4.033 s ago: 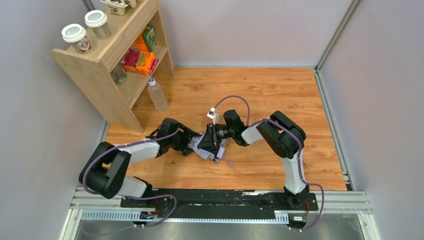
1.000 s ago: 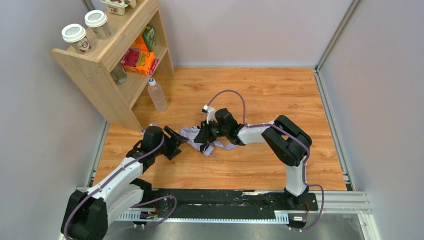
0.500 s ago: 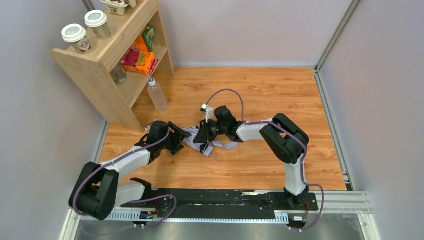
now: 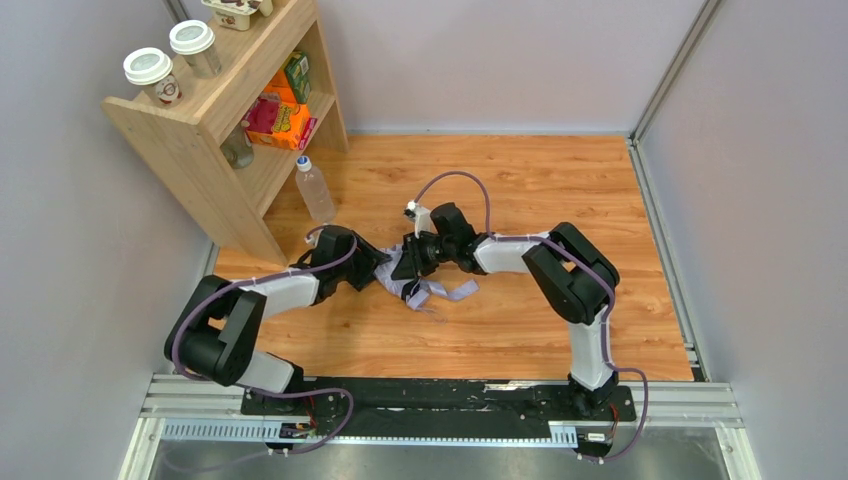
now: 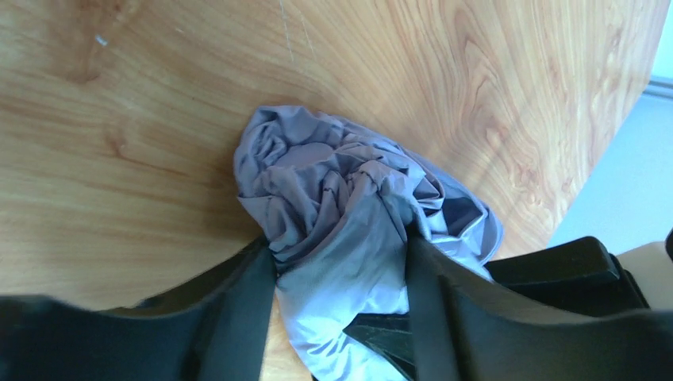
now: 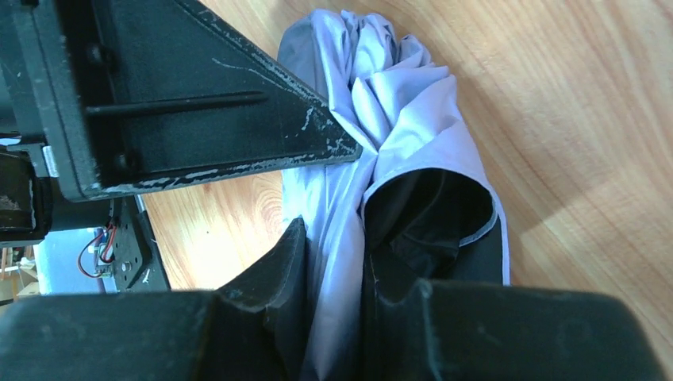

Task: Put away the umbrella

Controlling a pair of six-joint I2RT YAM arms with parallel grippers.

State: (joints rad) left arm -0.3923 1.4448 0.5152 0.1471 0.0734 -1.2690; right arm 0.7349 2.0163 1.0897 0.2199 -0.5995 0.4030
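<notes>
The umbrella (image 4: pixel 420 292), its pale lavender canopy crumpled and far from neatly rolled, lies near the middle of the wooden tabletop (image 4: pixel 540 190), caught between the two grippers. The right gripper (image 4: pixel 410 262), reaching in from the right, pinches a fold of the canopy in narrow jaws; its wrist view shows the fabric running straight through the slim gap between the fingers. The news is on the other side. A second ago the left gripper (image 4: pixel 378 270) sat pulled back with one fingertip at the fabric's edge, and it has since swung forward onto the bundle's left end. Its jaws stand wide, one finger on either side of the bunched canopy, which fills the space between them; whether they press on it yet cannot be told. The umbrella has barely shifted in that second, and the right gripper's hold looks unchanged. Read against the task, this looks like a fresh grasp partway through gathering the canopy: with one end pinned, closing the left jaws would give both arms a hold for bunching or wrapping the fabric. A loose tail of fabric trailing right and an open fold of canopy suggest most of the tidying is yet to come. The shaft and handle cannot be made out. Well apart at the far left, a water bottle (image 4: pixel 314 190) stands beside a shelf unit (image 4: pixel 215 130)
</notes>
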